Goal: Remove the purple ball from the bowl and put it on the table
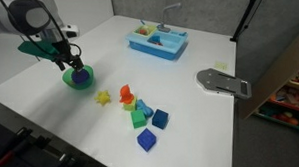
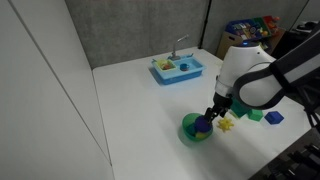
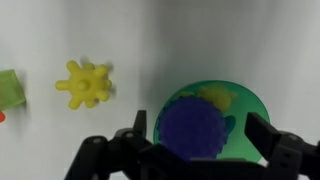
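Note:
The purple ball [image 3: 195, 128] is a bumpy dark purple-blue sphere lying in the green bowl [image 3: 247, 112], next to a yellow piece [image 3: 215, 97]. In both exterior views the bowl [image 1: 73, 82] [image 2: 190, 132] stands on the white table [image 1: 49, 57] [image 2: 130, 100], with the ball [image 1: 82, 76] [image 2: 203, 126] showing inside it. My gripper [image 3: 200, 135] [image 1: 73, 64] [image 2: 213, 112] hangs right over the bowl, open. Its two fingers frame the ball from well above, with a gap on the right side.
A yellow spiky toy [image 3: 85, 83] [image 1: 103, 96] lies beside the bowl. Several coloured blocks [image 1: 142, 112] lie further along the table. A light blue tray with a tap [image 1: 158, 40] [image 2: 178, 70] stands at the back. A grey flat object [image 1: 222, 83] lies near the table edge.

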`<action>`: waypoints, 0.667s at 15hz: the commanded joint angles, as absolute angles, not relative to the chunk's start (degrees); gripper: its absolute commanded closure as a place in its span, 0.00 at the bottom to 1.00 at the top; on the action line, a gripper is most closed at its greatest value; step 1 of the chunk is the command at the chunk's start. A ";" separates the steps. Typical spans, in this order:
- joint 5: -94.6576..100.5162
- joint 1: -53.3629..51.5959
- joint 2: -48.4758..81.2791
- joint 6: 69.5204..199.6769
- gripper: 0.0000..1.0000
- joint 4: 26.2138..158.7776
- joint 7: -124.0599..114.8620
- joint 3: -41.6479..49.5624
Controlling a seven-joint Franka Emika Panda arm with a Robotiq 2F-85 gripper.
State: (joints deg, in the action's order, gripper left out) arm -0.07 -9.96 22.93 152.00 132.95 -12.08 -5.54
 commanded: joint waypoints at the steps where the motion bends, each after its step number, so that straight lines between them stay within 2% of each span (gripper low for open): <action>1: -0.36 -10.36 23.09 151.85 0.00 132.61 -11.83 -5.22; 10: 2.51 -12.11 26.36 151.24 0.00 128.89 -12.67 -3.35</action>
